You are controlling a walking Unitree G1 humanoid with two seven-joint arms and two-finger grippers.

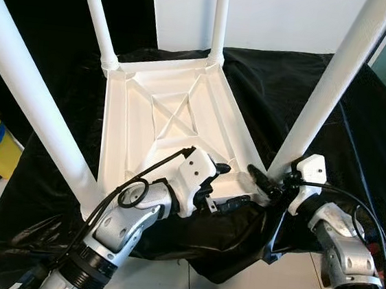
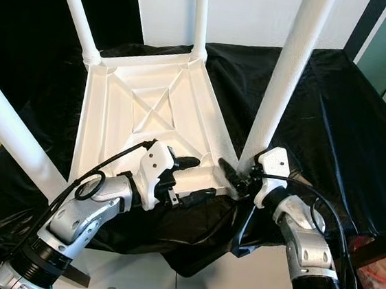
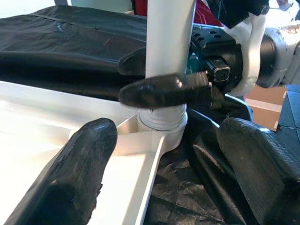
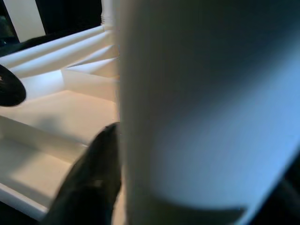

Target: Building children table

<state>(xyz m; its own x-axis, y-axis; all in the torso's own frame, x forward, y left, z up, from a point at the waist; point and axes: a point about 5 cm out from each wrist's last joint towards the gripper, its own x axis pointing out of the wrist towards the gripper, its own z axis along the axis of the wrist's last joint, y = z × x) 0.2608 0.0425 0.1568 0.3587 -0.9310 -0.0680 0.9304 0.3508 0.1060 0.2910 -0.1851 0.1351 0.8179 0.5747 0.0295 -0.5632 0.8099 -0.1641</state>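
Table (image 1: 175,115) lies upside down; the right gripper (image 1: 269,183) is clamped on the near right leg (image 1: 322,96) at its socket. Left gripper (image 1: 219,169), jaws apart, waits just beside. A crooked twist could jam the thread.

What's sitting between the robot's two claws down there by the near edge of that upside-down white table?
The table's near-right corner socket with the base of a white leg. The right end effector grips that leg; the left end effector is open toward it. Clearest in the left wrist view.
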